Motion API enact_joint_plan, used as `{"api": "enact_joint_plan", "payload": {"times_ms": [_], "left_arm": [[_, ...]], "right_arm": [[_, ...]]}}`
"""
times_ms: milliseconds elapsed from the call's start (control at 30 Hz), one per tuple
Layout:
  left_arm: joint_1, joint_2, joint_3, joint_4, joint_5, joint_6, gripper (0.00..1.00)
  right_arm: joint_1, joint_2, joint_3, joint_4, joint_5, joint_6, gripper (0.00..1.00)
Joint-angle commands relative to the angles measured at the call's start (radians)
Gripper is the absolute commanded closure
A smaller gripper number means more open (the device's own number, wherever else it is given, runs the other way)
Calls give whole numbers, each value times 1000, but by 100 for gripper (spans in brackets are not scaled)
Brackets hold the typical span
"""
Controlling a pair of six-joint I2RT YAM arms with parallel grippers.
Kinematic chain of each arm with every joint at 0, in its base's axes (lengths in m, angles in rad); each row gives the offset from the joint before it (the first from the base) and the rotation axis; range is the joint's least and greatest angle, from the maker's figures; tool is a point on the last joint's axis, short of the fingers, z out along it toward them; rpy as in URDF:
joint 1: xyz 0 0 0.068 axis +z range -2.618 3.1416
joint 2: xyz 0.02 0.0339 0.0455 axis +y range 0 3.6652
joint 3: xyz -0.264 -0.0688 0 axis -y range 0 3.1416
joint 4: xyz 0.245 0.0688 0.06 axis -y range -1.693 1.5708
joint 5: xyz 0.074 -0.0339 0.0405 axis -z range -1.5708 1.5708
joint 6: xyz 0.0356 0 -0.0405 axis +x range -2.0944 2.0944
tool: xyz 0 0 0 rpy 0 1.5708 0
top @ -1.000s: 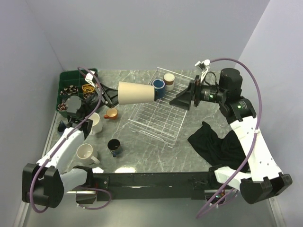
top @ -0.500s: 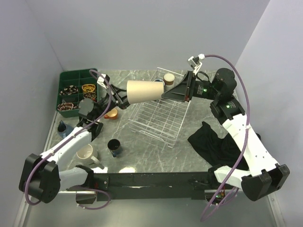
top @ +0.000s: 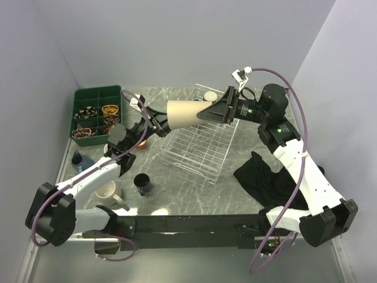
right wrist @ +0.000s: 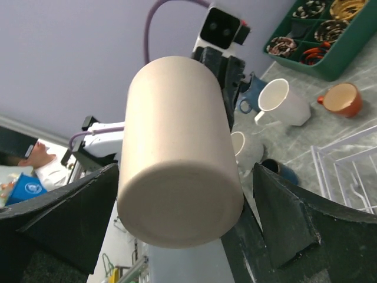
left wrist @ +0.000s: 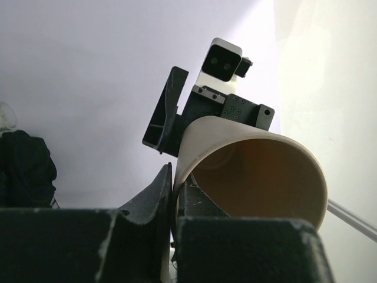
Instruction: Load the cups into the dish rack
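Left pincer (top: 160,122) pinches the tumbler (top: 185,113) by its rim; right pincer (top: 203,112), spread, should close squarely around the base before release.

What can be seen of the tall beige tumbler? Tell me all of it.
The tall beige tumbler is plain, matte, ceramic-looking, handleless, slightly tapered and empty. It lies roughly level in the air above the dish rack. The left end effector is shut on its rim wall, one finger inside, one outside. Its closed base points at the right end effector, whose open fingers flank it; contact there is unclear.
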Motion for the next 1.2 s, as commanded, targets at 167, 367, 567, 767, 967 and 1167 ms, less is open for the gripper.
{"api": "enact_joint_plan", "payload": {"times_ms": [167, 367, 567, 767, 967, 1167], "left_arm": [[-48, -24, -49, 89, -189, 33, 99], [-81, 7, -53, 126, -250, 33, 99], [-117, 60, -23, 134, -273, 49, 99], [-143, 99, -13, 145, -282, 55, 99], [-158, 111, 17, 108, -268, 95, 99], [-160, 76, 33, 17, -239, 133, 46]], "right_arm": [[7, 10, 21, 57, 68, 46, 1], [-7, 23, 8, 154, 17, 142, 7], [-21, 1, -36, 197, 23, 175, 10], [-62, -19, -73, 260, 16, 214, 40], [-125, -54, -151, 358, 5, 248, 97], [-168, -77, -170, 361, 3, 210, 100]]}}
